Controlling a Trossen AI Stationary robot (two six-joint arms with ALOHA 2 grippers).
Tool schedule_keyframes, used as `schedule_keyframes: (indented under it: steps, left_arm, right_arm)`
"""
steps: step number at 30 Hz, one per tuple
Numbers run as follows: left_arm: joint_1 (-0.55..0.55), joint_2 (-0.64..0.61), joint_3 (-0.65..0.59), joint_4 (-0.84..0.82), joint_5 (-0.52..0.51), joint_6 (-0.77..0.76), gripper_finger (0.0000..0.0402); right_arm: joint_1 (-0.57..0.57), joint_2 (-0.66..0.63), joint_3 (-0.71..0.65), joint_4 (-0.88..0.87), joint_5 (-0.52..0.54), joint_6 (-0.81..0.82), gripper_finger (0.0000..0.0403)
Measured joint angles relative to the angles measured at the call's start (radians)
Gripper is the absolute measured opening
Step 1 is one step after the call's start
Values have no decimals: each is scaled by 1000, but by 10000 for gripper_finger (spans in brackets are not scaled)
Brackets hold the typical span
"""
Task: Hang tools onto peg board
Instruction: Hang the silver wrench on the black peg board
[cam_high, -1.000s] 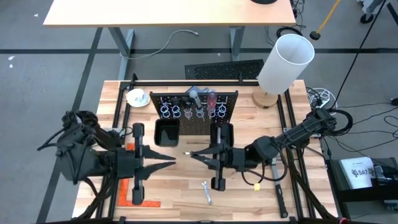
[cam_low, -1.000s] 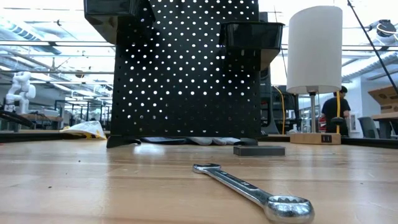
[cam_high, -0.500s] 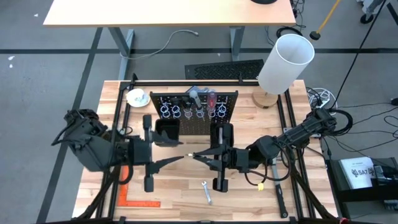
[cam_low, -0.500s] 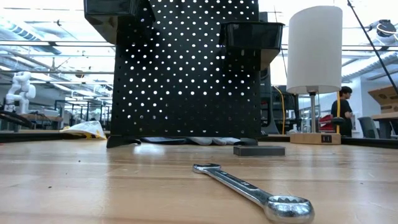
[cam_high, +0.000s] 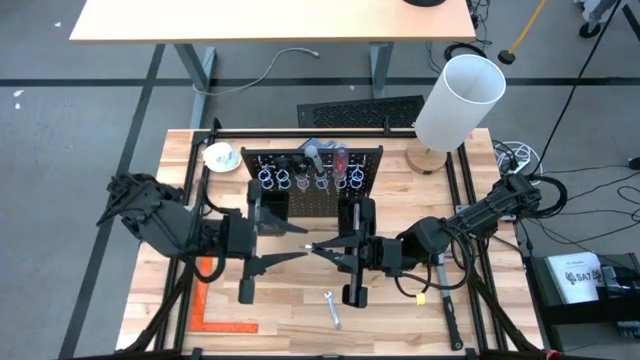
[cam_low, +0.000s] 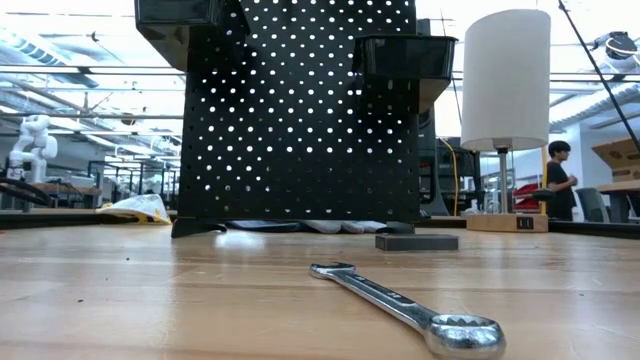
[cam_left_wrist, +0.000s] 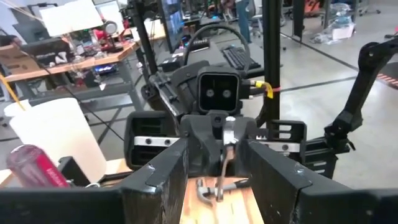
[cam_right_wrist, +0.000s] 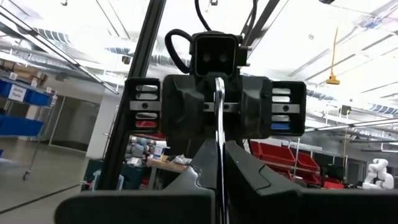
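The peg board stands upright at the table's far middle. It carries wire rings, two black bins and a red-handled screwdriver. In front of it my right gripper is shut on a thin silver wrench and points toward the table's left. My left gripper faces it, open. Its fingers stand on either side of the wrench's free end, and I see no touch. A second wrench lies flat on the table, nearer the front. My right gripper pinches the wrench's shaft between its two fingers. The fingers tilt upward, point toward the table's left and lie along the wrench. The wrench sticks out past the fingertips toward my left gripper, clear of the table. Which end is held does not show.
A lamp with a white shade stands at the far right. An orange square lies at the near left and a white object at the far left. A small dark block lies before the board. A person stands in the room behind.
My left gripper has moved toward the table's right, up to my right gripper, and has opened. Its fingers now flank the free end of the held wrench. My right gripper and the wrench have kept still.
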Motion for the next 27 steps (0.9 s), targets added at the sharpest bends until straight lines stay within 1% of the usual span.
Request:
schedule_keyframes:
  steps: [5, 8, 14, 19, 20, 27]
  left_arm:
    - [19, 26, 0, 39, 17, 33, 163]
    - [24, 35, 0, 70, 34, 64, 148]
    - [29, 40, 0, 98, 65, 80, 86]
    - [30, 40, 0, 99, 69, 80, 26]
    - [30, 40, 0, 99, 68, 80, 20]
    - [34, 40, 0, 98, 69, 80, 20]
  right_arm:
    - [0, 0, 0, 3, 0, 0, 5]
    - [0, 0, 0, 5, 0, 0, 5]
    - [0, 0, 0, 18, 0, -8, 5]
    - [0, 0, 0, 21, -2, -10, 5]
    - [0, 0, 0, 21, -2, -10, 5]
    - [0, 0, 0, 21, -6, -10, 5]
